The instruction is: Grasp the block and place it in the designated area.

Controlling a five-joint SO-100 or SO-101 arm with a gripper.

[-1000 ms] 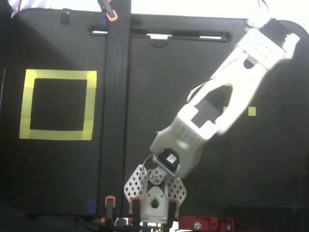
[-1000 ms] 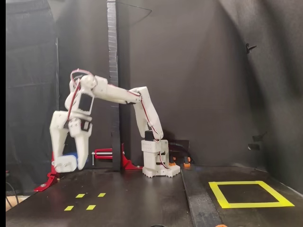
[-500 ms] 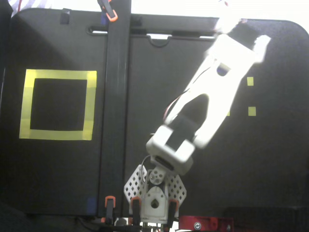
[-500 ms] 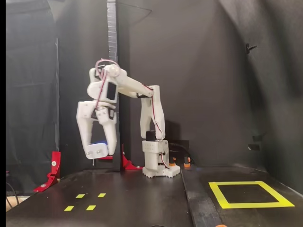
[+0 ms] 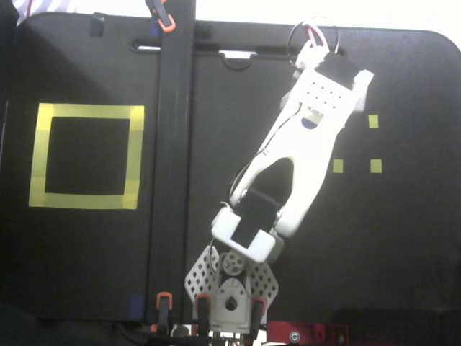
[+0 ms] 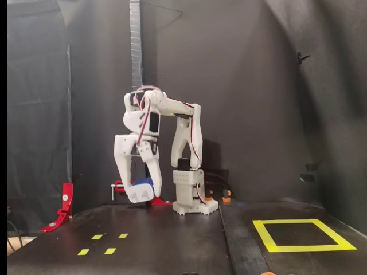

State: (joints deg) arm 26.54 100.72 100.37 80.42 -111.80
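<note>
gripper (image 6: 140, 192) clamped on block (image 6: 144, 184), raised off table (image 6: 172, 240) | yellow square (image 6: 301, 235) near right edge, well apart

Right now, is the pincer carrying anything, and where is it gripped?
Yes: in the side fixed view the pincer holds the blue block at its fingertips, lifted above the table. Which part of the block is gripped cannot be told.

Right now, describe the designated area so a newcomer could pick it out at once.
Start at the black table with the white arm; a dark strip runs across it. The designated area lies on the far side of that strip from the arm's reach. It is one large square outline of wide yellow tape, unlike the tiny solid yellow squares.
</note>
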